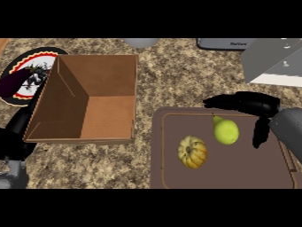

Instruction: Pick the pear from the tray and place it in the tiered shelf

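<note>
A yellow-green pear (226,131) lies on the brown tray (172,177) at the lower right, next to a striped orange squash (192,152). My right hand (248,104) hovers over the tray's far right part, just above and right of the pear, with fingers spread and one finger hanging down beside the fruit without touching it. The brown open-topped box (87,102) stands left of the tray. My left hand (6,139) rests low at the left edge, partly behind the box's corner.
A round dark plate (22,80) with a patterned face lies behind the box at the left. The grey-white tiered shelf sits at the far right, and a pale round object (141,42) at the far edge. The counter (172,75) is speckled stone.
</note>
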Tool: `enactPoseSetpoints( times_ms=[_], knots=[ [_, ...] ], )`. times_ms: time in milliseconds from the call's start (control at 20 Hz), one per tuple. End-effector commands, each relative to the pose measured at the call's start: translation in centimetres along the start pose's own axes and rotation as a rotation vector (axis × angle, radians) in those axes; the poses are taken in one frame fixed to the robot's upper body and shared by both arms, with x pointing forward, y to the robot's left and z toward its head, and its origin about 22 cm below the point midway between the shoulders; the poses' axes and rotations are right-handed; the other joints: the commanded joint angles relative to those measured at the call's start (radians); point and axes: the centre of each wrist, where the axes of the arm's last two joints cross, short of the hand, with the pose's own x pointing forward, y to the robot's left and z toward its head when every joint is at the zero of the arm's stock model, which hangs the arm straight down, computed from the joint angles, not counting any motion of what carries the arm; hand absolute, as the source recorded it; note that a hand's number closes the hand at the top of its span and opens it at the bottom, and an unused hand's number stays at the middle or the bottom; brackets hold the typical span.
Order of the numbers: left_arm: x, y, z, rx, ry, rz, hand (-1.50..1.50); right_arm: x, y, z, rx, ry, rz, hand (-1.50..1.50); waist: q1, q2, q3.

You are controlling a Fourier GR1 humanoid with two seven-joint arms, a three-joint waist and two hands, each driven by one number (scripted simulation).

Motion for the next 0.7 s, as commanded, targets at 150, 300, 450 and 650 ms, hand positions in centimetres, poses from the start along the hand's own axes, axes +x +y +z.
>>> enactPoseSetpoints(
  times_ms=[150, 300, 450, 650],
  knots=[
    [0.9, 0.3, 0.1, 0.014, -0.010, -0.001, 0.00, -1.2, 3.0, -1.2, 0.099, -0.093, -0.116, -1.50, 0.001, 0.004, 0.006],
    [-0.4, 0.6, -0.2, 0.005, 0.017, 0.003, 0.00, -0.3, 4.0, -2.6, 0.093, -0.120, -0.127, -1.50, -0.013, 0.001, 0.005],
    [0.4, 0.7, -0.9, 0.020, 0.001, 0.007, 0.00, -0.3, 4.4, -3.8, 0.102, -0.114, -0.121, -1.50, -0.009, 0.004, 0.005],
    [0.5, 0.0, -0.1, -0.003, 0.008, 0.005, 0.00, -1.0, 5.6, -3.7, 0.027, -0.082, -0.088, 1.50, -0.003, 0.003, 0.006]
  ],
)
